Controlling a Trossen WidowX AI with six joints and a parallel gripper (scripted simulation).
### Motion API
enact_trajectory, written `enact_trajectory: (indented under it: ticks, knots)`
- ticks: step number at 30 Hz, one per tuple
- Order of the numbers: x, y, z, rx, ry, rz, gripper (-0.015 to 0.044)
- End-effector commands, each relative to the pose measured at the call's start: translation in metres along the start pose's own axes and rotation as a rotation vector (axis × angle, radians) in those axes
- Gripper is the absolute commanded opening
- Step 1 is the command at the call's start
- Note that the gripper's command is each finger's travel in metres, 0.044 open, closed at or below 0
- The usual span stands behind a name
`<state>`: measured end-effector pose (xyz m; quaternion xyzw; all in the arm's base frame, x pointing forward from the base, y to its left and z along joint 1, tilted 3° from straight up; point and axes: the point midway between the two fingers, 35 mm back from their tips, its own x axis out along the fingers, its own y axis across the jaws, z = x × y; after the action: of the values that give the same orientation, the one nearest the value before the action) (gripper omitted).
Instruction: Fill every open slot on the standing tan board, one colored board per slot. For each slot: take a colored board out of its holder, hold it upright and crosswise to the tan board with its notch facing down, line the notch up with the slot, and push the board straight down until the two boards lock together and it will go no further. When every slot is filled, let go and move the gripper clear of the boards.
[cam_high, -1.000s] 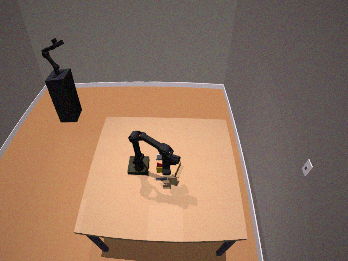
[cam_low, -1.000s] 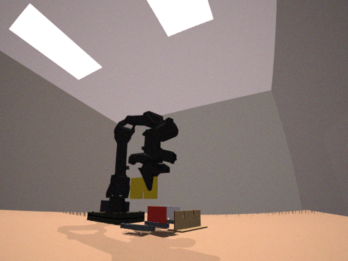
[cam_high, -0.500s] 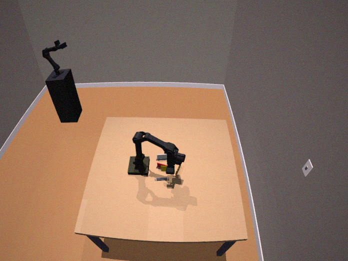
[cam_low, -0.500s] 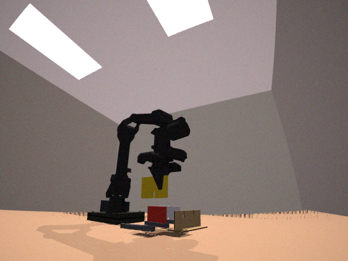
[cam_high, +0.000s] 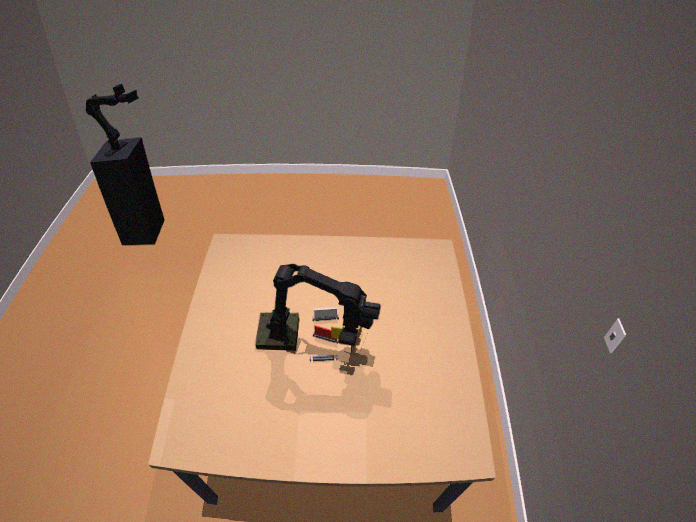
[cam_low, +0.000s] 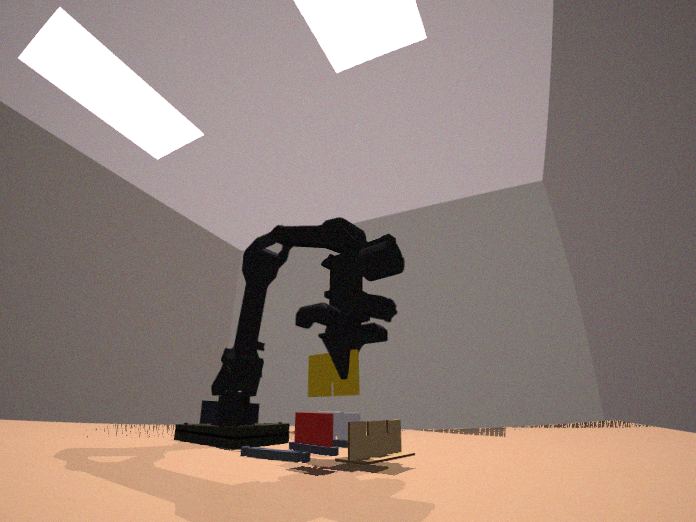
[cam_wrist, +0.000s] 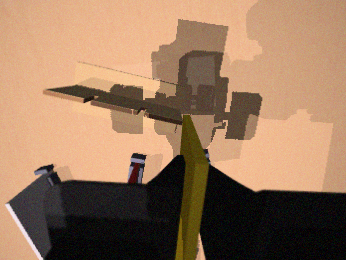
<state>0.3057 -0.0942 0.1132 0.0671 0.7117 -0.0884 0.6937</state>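
While upright (notch down), the yellow board (cam_high: 336, 332) (cam_low: 320, 373) (cam_wrist: 194, 200) fills the claw (cam_high: 349, 343) (cam_low: 344, 375) (cam_wrist: 195, 162)

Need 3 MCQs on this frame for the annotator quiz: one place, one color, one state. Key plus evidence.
1. Where is the yellow board?
A) in a holder
B) in a slot
C) in the air, in the gripper

2. Which color is the other upright board beside the white one?
A) red
B) green
C) purple

3. State of the two visible slots in the tan board?
A) both filled
B) both open
C) one filled

Key:
1 C: the exterior view shows it raised, fingers on it.
2 A: a red board stands there.
3 B: both notches show nothing in them.
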Motion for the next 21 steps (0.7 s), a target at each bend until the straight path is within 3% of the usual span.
enact_trajectory:
  ticks: [1, 21]
  knots:
    - [0.000, 0.007, 0.009, 0.034, 0.000, 0.005, 0.0000]
    - [0.006, 0.034, 0.039, 0.166, 0.000, 0.008, 0.0000]
